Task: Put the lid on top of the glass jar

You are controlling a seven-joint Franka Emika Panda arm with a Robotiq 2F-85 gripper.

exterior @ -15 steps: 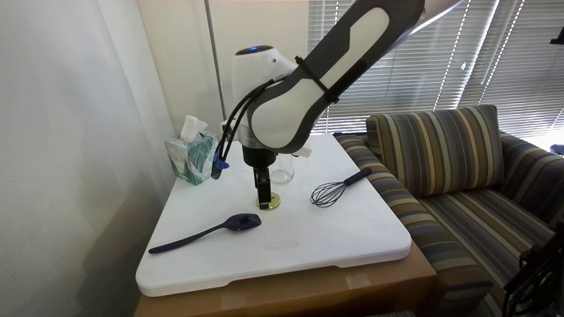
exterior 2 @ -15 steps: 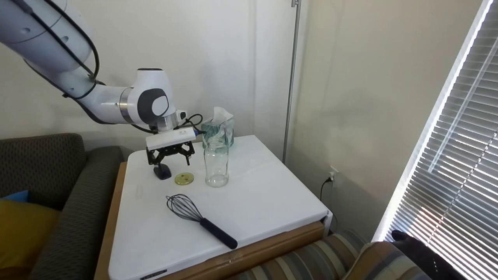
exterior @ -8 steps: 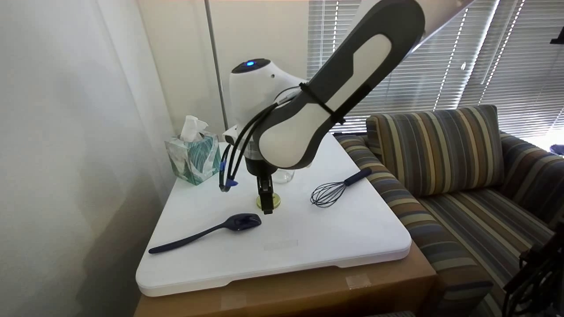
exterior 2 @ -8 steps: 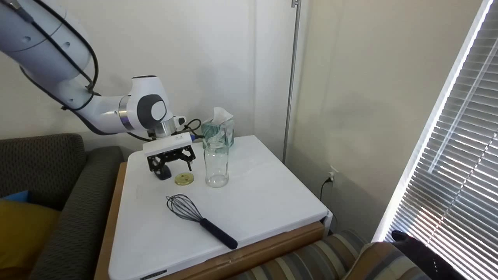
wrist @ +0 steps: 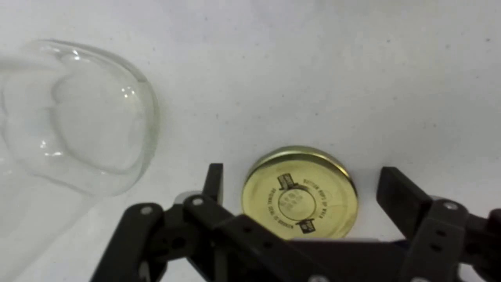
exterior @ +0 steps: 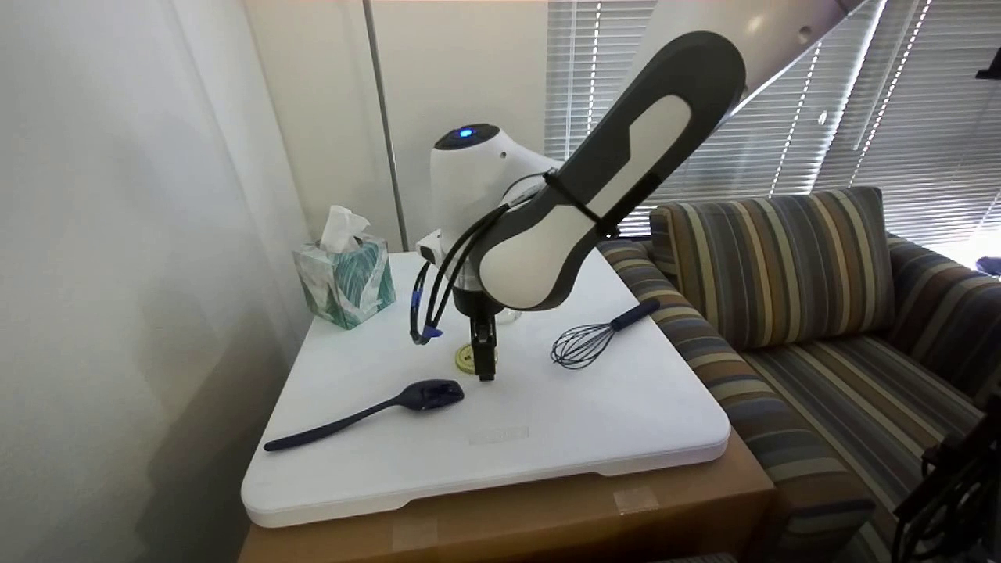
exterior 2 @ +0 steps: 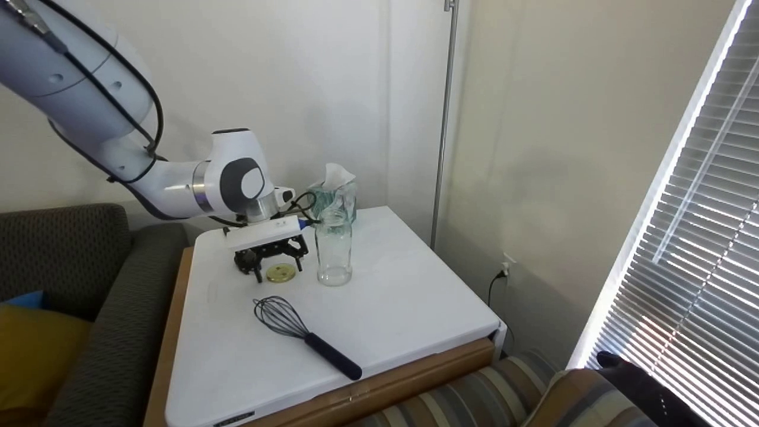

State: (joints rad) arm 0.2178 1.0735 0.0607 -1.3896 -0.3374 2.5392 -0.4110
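Note:
The gold lid (exterior: 464, 358) lies flat on the white table; it also shows in the other views (exterior 2: 280, 273) (wrist: 270, 196). My gripper (wrist: 302, 174) is open and points down over the lid. In the wrist view one finger stands on each side of the lid, with a gap on both sides. The fingertips (exterior 2: 258, 279) are low, close to the table; I cannot tell if they touch it. The clear glass jar (exterior 2: 334, 255) stands upright and without a lid beside the gripper. The jar is partly cut off in the wrist view (wrist: 98, 117) and mostly hidden behind the arm in an exterior view (exterior: 510, 315).
A dark blue spoon (exterior: 428, 395) lies near the lid. A black whisk (exterior 2: 320, 338) lies on the table (exterior 2: 415, 296). A teal-and-white tissue box (exterior: 348, 281) stands by the wall, behind the jar in an exterior view (exterior 2: 350, 204). A striped sofa (exterior: 727, 375) borders the table.
My gripper has come down and shifted sideways, so its fingers now stand on both sides of the lid. The jar has shifted slightly away from the lid. The lid has not moved.

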